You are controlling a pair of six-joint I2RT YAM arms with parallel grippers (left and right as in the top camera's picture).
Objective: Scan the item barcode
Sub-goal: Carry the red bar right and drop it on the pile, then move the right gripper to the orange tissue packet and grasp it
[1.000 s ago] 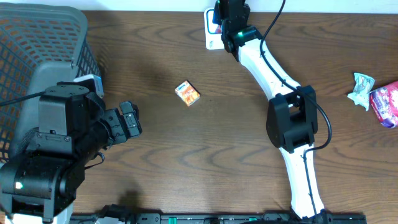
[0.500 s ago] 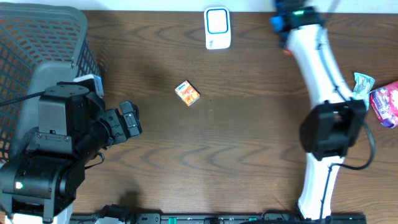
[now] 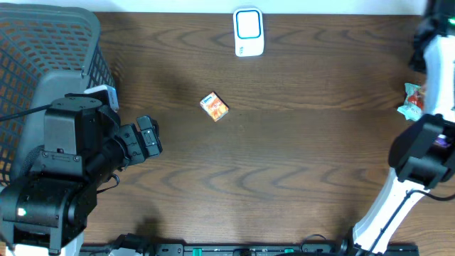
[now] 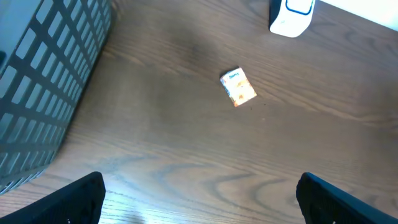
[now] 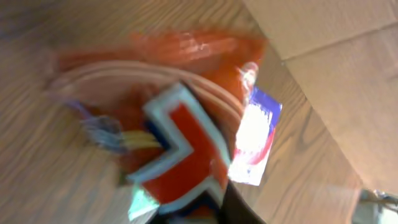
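**Left gripper idle and open, right arm out over the packets**

The small box [image 3: 214, 107] lies flat on the bare table [image 3: 298, 163], near the middle. It is well apart from the scanner [image 3: 249, 32], which stands at the far edge with its face up. Nothing touches the box. The left gripper [image 3: 148, 137] hangs beside the basket [image 3: 43, 43] with its fingers spread wide and nothing between them. It points toward the box, which looks like a waiting pose rather than a reach. The right arm [image 3: 435, 71] stretches to the right edge, above the packets [image 3: 412, 101]. That suggests it has brought a red packet from the scanner to set down by that pile.

The overhead view gives the layout, but the frame edge cuts off the right gripper. The left wrist view confirms the wide spread, with one fingertip in each lower corner and the box and scanner ahead. The right wrist view fills with a blurred red and orange packet [image 5: 180, 143] very close by, with cardboard [image 5: 323, 68] beyond it. The blur hides the fingers, so I cannot tell whether that gripper is closed, open or gripping.
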